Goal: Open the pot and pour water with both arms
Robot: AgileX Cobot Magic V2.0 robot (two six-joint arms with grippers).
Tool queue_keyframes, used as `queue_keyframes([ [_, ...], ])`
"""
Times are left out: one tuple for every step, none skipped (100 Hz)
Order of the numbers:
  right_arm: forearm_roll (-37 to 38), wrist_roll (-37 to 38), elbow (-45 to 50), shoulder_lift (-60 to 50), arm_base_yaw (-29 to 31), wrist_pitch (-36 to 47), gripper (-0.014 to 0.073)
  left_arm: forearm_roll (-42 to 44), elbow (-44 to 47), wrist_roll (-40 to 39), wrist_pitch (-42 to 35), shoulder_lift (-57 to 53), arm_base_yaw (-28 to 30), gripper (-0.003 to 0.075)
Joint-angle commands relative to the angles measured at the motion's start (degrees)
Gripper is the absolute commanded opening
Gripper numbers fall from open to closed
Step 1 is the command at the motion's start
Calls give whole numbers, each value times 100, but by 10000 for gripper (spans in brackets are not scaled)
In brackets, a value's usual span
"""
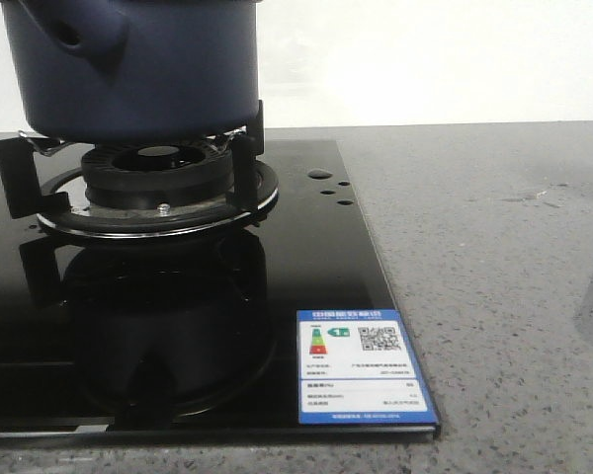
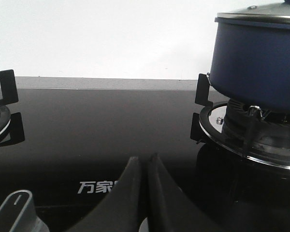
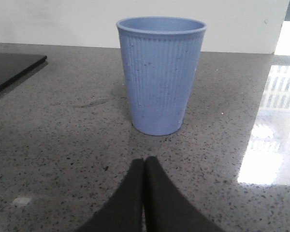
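I see the pot (image 2: 256,60), lid on, sitting on the burner (image 1: 158,183) well apart from my left gripper (image 2: 146,162), fingers pressed together, while my right gripper (image 3: 144,164), likewise closed, faces a pale blue cup (image 3: 160,75).

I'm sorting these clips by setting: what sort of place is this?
Probably a kitchen: a pot sits on a gas burner of a black glass hob, set in a speckled stone counter with a cup.
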State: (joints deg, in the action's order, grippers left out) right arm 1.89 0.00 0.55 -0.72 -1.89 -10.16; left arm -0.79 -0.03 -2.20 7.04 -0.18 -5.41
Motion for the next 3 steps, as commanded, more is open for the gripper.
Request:
queue_keyframes([
  [68,34,93,-108,-4,393,-61,-40,77,-57,-477,-144,2,-16],
  [68,34,93,-108,-4,393,-61,-40,77,-57,-477,-144,2,-16],
  [68,34,93,-108,-4,393,-61,-40,77,-57,-477,-144,2,-16],
])
